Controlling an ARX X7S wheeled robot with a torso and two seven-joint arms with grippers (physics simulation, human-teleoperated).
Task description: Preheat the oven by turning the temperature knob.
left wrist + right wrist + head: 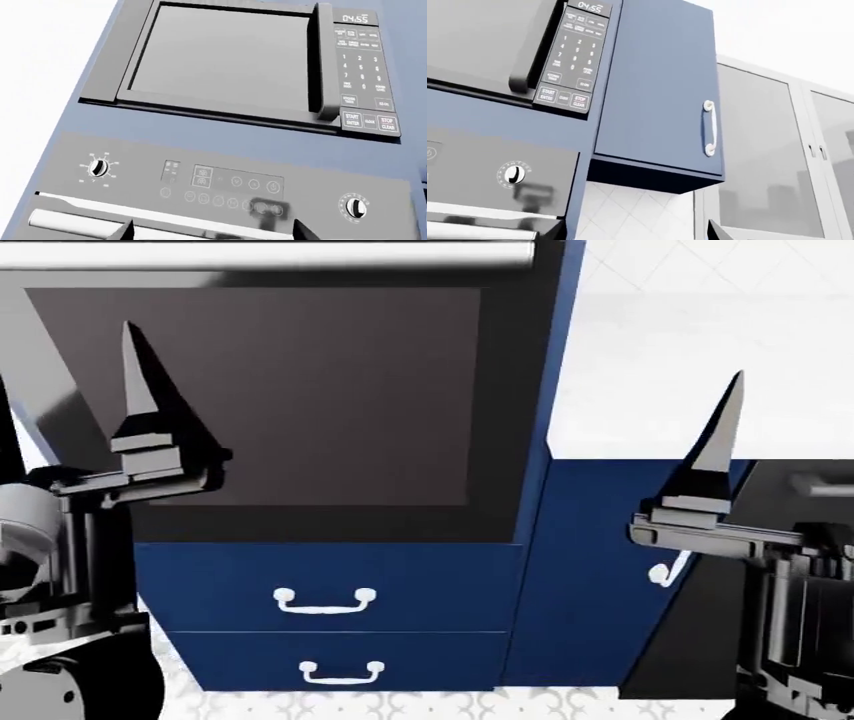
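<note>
While neither knob is touched, approach step judged | oven (267, 400) at 12 o'clock in head view | left gripper (134, 390), right gripper (721, 430) raised, jaw state cannot be told | knob (99, 167) to be reached next

From my seat, the oven (307, 390) fills the cabinet column ahead, with two drawers (327, 600) stacked below its door. Above its control panel (227, 182) sits the microwave (227, 60), with one knob (99, 167) at each end of that panel (the other knob (353, 206) lies under the microwave keypad). A wall cabinet (660, 85) hangs just beside the microwave, and my two grippers (134, 370) stand apart before the oven door.
</note>
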